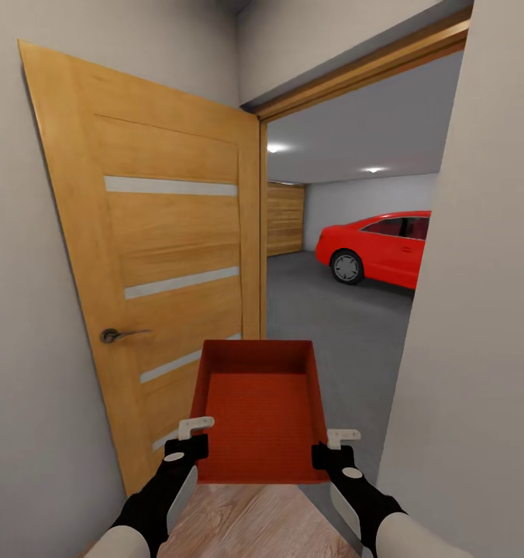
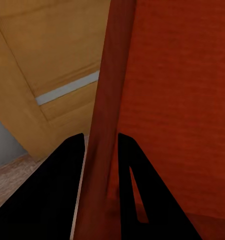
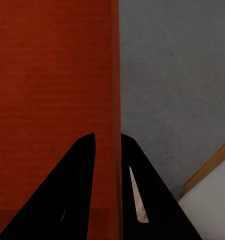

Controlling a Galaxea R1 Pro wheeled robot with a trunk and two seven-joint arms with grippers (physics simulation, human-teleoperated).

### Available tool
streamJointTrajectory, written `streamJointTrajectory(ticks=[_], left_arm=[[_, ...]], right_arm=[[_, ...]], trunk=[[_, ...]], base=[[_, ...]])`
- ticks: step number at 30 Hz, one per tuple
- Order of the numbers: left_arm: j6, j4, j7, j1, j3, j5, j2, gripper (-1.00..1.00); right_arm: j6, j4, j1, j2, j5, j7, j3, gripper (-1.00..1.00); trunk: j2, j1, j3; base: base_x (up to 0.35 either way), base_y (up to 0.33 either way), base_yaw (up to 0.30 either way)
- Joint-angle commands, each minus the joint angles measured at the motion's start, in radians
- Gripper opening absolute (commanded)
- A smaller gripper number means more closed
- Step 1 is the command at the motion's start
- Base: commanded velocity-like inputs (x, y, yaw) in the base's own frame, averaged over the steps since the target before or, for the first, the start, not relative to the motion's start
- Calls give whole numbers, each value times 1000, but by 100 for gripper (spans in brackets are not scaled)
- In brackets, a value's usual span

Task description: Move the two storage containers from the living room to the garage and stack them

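While the robot stands at the threshold of the garage, 1 storage container (image 1: 260,411) hangs level between its 2 arms, just past the near strip of light wood floor (image 1: 246,519) and in line with the open doorway. The left gripper (image 1: 191,442) pinches the container's left wall, as the left wrist view confirms with a dark finger on each side of the red rim, and the right gripper (image 1: 333,449) pinches the right wall in the same way. To the left, very near the box, stands the swung-open wooden door (image 1: 161,263) with its metal handle (image 1: 118,335); to the right, the pale wall (image 1: 479,310) closes in tightly. Beyond lie the dark grey floor (image 1: 332,310) and, far right, a red car (image 1: 382,246). The likeliest trouble is the narrow passage (the box nearly spans it): a slight drift of the base would knock a corner against door or wall, twisting the thin walls out of either pinch. Uneven arm motion could tilt and drop it.
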Motion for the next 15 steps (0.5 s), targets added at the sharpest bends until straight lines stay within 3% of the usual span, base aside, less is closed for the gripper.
streamJointTrajectory(ticks=[1,15], left_arm=[[8,2,12,0,-4,8,16,-100],[8,2,12,0,-4,7,16,-100]], right_arm=[[-6,-3,-2,-3,0,-7,-19,-100],[-5,-3,-2,0,1,-7,-19,-100]], trunk=[[-1,0,0],[-1,0,0]], base=[[128,0,0],[308,0,-6]])
